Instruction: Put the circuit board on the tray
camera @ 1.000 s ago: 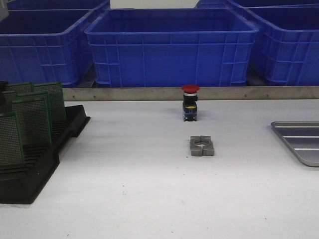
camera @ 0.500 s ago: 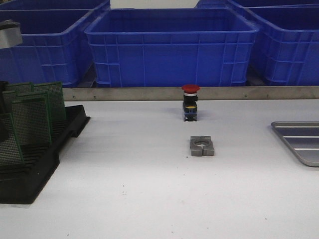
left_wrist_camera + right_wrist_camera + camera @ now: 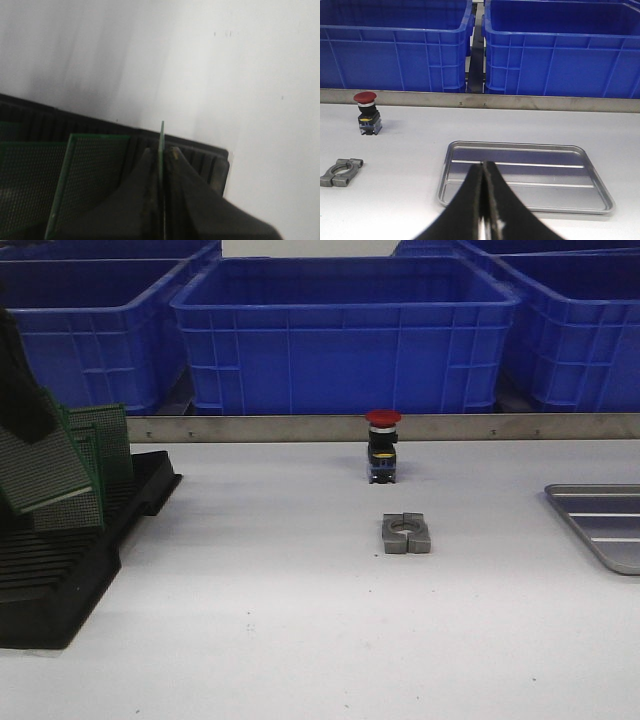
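- Front view: the green perforated circuit board (image 3: 45, 465) hangs tilted above the black slotted plastic rack (image 3: 60, 570), under the dark left gripper (image 3: 20, 380); half a second ago it stood upright in its slot. More green boards (image 3: 105, 445) stay in the rack. A red-capped push button (image 3: 382, 445) and a grey split metal clamp (image 3: 405, 533) sit mid-table, before blue plastic bins (image 3: 345, 330). The shallow grey metal tray (image 3: 600, 520) lies at the right edge, well apart from the board.
- Left wrist view: though blurred, the black fingers (image 3: 145, 185) appear clamped on the board's thin edge.
- Right wrist view: the right gripper (image 3: 484, 200) has its fingers pressed together, holding nothing, above the tray's ribbed bottom.
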Available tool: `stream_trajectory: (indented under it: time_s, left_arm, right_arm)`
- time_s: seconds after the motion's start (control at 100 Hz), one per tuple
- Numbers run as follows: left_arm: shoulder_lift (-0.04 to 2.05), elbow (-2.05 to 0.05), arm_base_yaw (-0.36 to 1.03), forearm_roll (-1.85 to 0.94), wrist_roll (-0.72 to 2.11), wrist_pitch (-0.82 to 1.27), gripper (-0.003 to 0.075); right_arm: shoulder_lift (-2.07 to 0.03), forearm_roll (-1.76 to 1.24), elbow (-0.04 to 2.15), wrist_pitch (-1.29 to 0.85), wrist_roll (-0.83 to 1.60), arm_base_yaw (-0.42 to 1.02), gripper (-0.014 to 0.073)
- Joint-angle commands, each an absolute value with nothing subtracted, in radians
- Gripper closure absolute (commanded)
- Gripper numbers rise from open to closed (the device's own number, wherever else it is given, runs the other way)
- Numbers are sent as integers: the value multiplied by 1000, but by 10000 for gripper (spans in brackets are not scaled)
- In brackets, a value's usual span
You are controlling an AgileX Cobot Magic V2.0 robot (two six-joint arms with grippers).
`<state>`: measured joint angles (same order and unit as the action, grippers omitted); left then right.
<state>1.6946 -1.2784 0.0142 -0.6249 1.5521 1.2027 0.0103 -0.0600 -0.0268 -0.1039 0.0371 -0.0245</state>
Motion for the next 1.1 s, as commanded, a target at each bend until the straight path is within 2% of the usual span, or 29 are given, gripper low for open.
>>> stream_trajectory:
  time_s: [0.0,0.14,0.77,1.09]
  left_arm:
    - [1646,-1308,19,-769,1542,1285,741]
    - [1646,-1308,72,-872,1542,1285,741]
    - [1646,-1308,419,-954,1542,1285,741]
    - [1646,-1308,464,-968,1542,1285,741]
  right_arm:
    - [32,-60,-26,-34,45,-25,654]
    - [32,-60,-26,-34,45,-25,654]
    - [32,-24,-26,-42,47,-25,654]
    - [32,-24,-16,-24,47,-25,654]
